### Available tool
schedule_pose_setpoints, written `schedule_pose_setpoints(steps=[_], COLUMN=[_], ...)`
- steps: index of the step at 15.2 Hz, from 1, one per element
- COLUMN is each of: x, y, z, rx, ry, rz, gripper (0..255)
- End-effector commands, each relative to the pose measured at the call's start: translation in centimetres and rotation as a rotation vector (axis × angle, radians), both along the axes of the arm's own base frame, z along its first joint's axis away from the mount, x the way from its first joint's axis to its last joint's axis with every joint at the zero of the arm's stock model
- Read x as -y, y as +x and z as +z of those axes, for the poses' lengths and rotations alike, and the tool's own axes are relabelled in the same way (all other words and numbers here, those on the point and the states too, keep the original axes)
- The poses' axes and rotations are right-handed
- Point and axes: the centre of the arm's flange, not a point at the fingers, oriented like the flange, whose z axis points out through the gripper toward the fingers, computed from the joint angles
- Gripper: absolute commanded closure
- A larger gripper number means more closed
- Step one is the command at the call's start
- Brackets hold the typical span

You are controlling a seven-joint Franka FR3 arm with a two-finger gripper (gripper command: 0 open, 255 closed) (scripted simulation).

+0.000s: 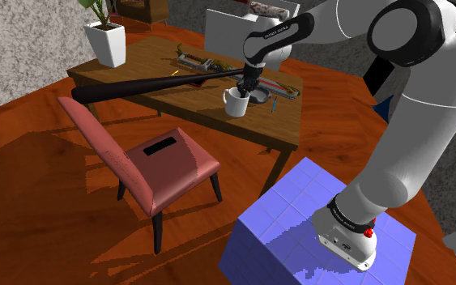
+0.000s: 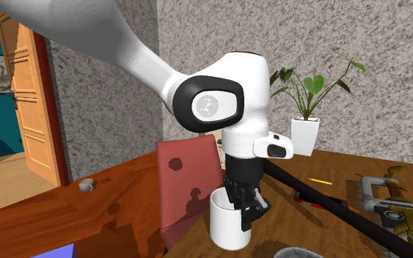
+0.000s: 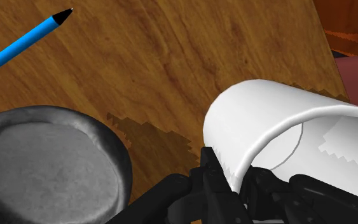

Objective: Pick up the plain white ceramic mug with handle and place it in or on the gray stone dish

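The black claw (image 2: 246, 210) held the white mug (image 2: 225, 223) tight by its rim, and I thought it should lift slowly and keep level over to the gray dish (image 3: 50, 167) close by.

The wrist view's edge crops the gray dish (image 3: 50, 167), the blue pen (image 3: 18, 42) and the white mug (image 3: 266, 121).

On the bench (image 1: 210, 115), the dish (image 3: 50, 168) lies just beside the mug (image 3: 266, 121), whose rim the pincer (image 2: 247, 212) clasps. A pen (image 3: 18, 44) lies beyond the dish. A bat (image 1: 153, 85) stretches across the bench toward the shoulder view's left. A chair (image 1: 165, 166) stands before the bench.
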Motion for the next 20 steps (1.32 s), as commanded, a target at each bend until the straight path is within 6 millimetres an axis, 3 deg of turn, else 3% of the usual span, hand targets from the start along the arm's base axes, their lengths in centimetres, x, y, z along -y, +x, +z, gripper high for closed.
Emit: schedule_pose_setpoints(steps=[1,4,20], x=[0.0,0.0,0.0], y=[0.0,0.0,0.0], z=[0.0,0.0,8.4], rx=[0.0,0.0,0.0], ry=[0.0,0.0,0.0], rz=[0.0,0.0,0.0], gripper=[255,255,255])
